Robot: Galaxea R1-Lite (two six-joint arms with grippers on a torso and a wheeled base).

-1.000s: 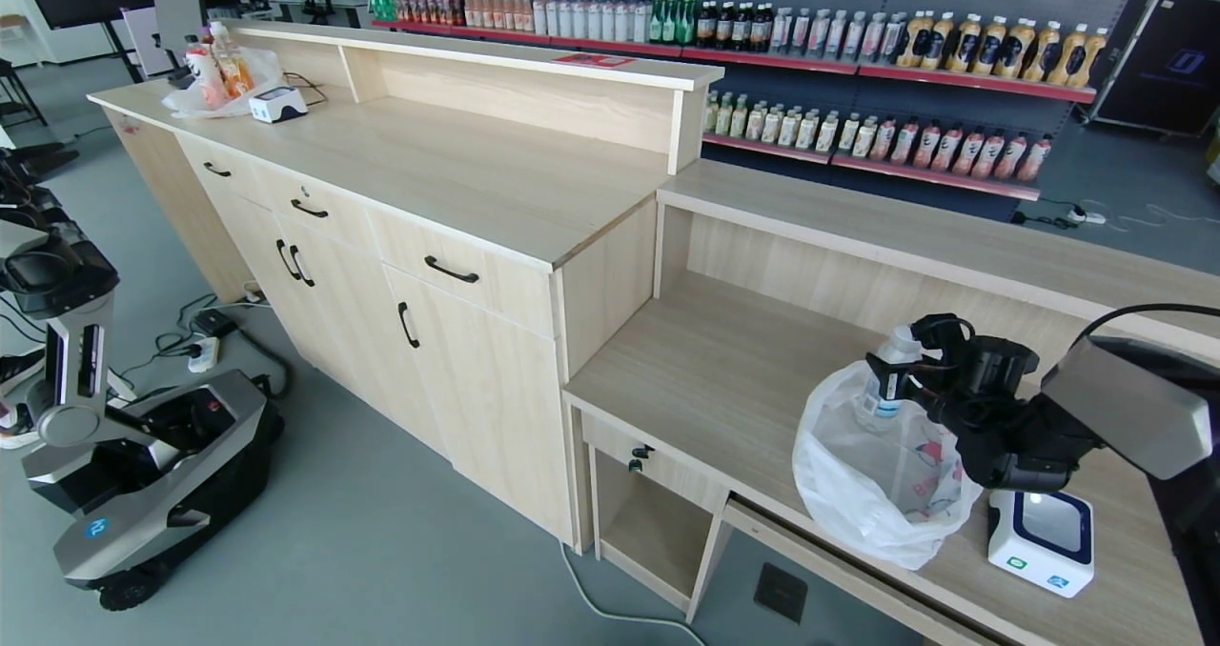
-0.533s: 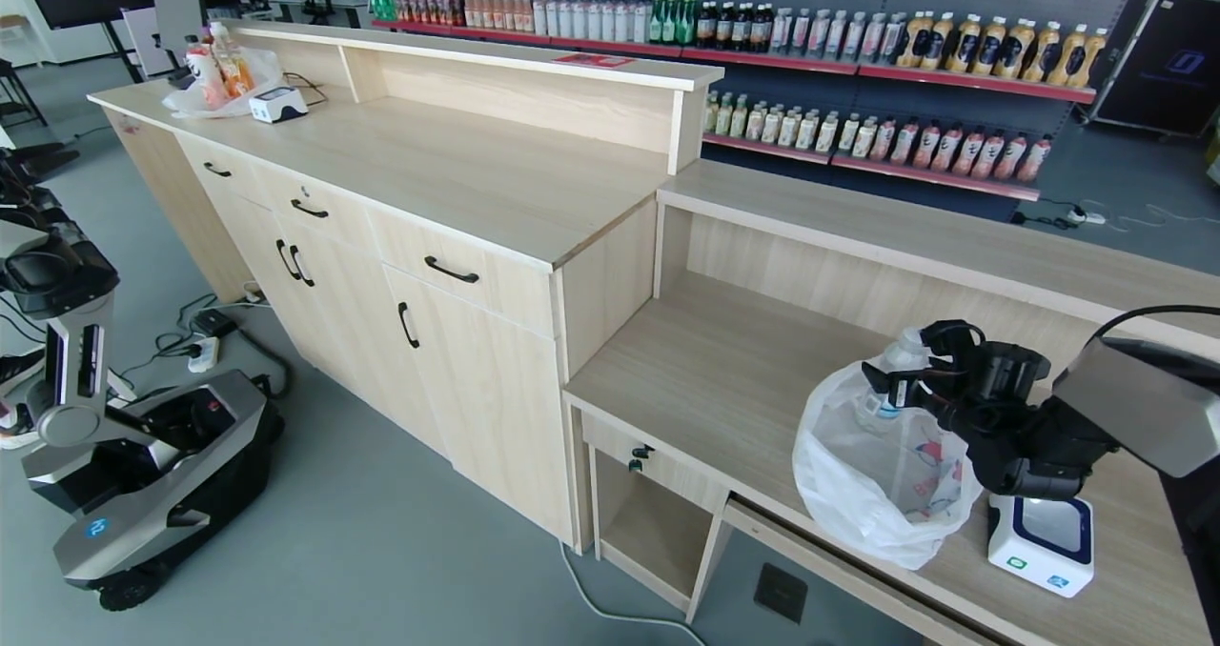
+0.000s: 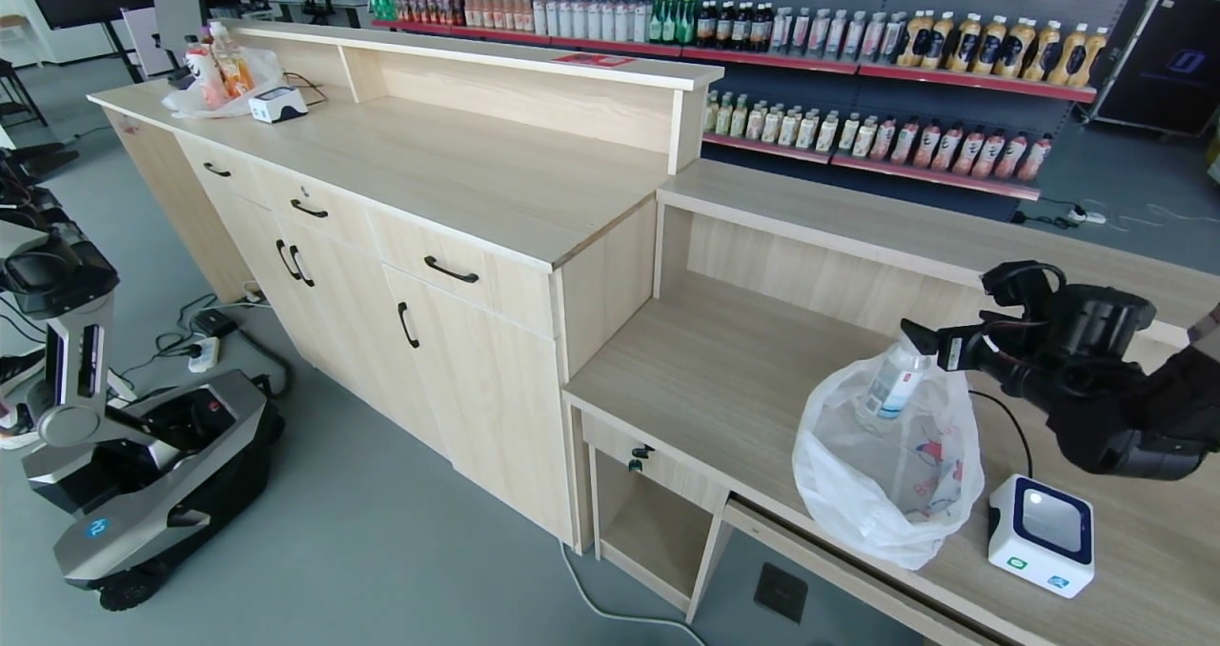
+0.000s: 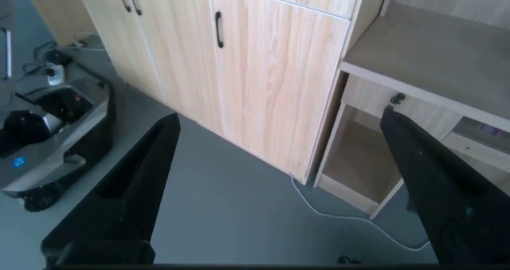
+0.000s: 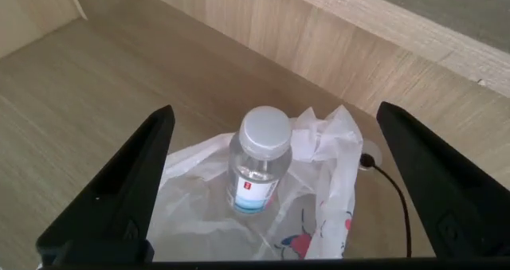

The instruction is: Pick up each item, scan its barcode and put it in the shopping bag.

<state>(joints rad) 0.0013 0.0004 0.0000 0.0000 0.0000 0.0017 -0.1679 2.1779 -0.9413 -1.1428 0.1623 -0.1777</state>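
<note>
**Bottle stands in the bag, both grippers unladen**

The left gripper (image 4: 279,120) hangs low at the robot's side over the grey floor, in front of the cabinet doors. Its jaws are spread wide and hold nothing. It appears parked there to stay out of the right arm's way.

On the lower desk (image 3: 724,360), the white barcode scanner (image 3: 1041,534) sits near the front edge with its window facing up. That would let an item's label be passed over it on the way to the bag. The shopping bag (image 3: 886,479) stands just beside the scanner with its mouth open upward. Being soft plastic, it slumps, and whatever stands inside helps hold it open.

The bottle (image 3: 891,384) is inside the bag, roughly upright, its white cap poking above the rim. It seems to rest on its own base and lean a little on the plastic.

The right gripper (image 3: 939,349) hovers by the cap on the far side of the bag. Its jaws are wide apart and clear of the bottle on both sides, so it grasps nothing. For this bottle the bagging step looks done.

Behind the bag the scanner's cable (image 3: 1015,427) trails along the desk toward the raised back wall.

Far off on the taller counter (image 3: 457,160) sit a second bag of bottles (image 3: 221,76) and another scanner (image 3: 278,104). Beyond them, shelves of drinks (image 3: 858,41) line the wall.
</note>
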